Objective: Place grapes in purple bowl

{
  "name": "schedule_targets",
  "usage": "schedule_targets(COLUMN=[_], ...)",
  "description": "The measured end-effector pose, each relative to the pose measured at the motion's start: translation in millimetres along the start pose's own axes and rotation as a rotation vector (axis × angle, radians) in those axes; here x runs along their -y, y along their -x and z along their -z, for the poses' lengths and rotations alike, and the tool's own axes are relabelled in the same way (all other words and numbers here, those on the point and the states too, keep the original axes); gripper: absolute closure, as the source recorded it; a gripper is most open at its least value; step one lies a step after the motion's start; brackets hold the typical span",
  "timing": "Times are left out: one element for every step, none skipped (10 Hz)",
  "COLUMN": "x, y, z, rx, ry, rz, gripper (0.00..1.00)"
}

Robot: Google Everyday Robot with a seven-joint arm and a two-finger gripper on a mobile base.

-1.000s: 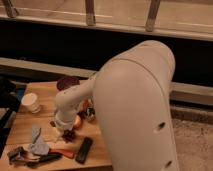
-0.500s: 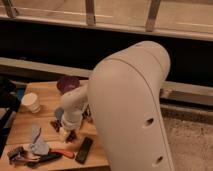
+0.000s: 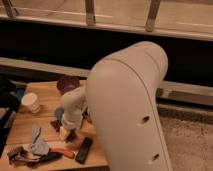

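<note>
1. Overall level: dim, with a warm cast. I read the brightest zone along 12 o'clock, where the pale surface behind the railing (image 3: 90,12) takes the most light.
2. The wall band (image 3: 45,47) beneath it, running from 9 to 3 o'clock, is near black and gives me no detail.
3. The white arm housing (image 3: 127,110) at centre is lit evenly from above. It shades softly toward its 5 o'clock flank and shows no hard glare.
4. The gripper (image 3: 65,132), at 8 o'clock over the wooden table (image 3: 20,132), reads pale against orange-lit wood, with only its finger pads dark.
5. Table shadows are faint.
</note>
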Motion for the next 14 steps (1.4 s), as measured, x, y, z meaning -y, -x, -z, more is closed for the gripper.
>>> schedule_targets(x=[-4,-7,-9,-12,-15,-15,-18,-21,-24,-26,-29,-32,-33,-32], y=[5,7,12,16,18,18,17,17,18,18,20,21,22,21], z=[-3,-4,-5,-6,-7,-12,-17,-20,-24,-27,-31,-33,-34,-34], rx=[0.005,0.014,0.033,0.054,0.077,0.098,0.107,0.115,0.118,0.113,0.103,0.097,0.092,0.093], ry=[0.012,0.021,0.033,0.046,0.067,0.090,0.103,0.104,0.102,0.098,0.092,0.091,0.089,0.085], rz=[0.010,0.015,0.019,0.026,0.029,0.023,0.024,0.031,0.038,0.047,0.060,0.067,0.071,0.072], gripper=[0.36,0.36,0.36,0.36,0.36,0.41,0.49,0.58,0.68,0.79,0.89,0.94,0.95,0.95])
